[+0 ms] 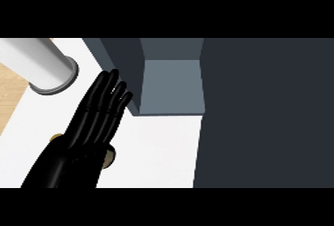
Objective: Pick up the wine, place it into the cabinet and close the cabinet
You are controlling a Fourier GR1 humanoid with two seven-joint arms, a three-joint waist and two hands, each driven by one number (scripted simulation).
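Cabinet (171, 84), boxy slate-grey, stands beside straight-fingered black left robot hand (87, 142).

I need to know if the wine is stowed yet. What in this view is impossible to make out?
Head view only:
- Wine: not seen; most of the inside of the cabinet lies behind a dark panel.
- Tan thing: nearly all covered by the left hand, so unidentifiable.
- Right hand: out of view.
- White cylinder: cut off by the top edge.

The white counter (157, 145) bears a grey cabinet (171, 86) and white cylinder (39, 62).
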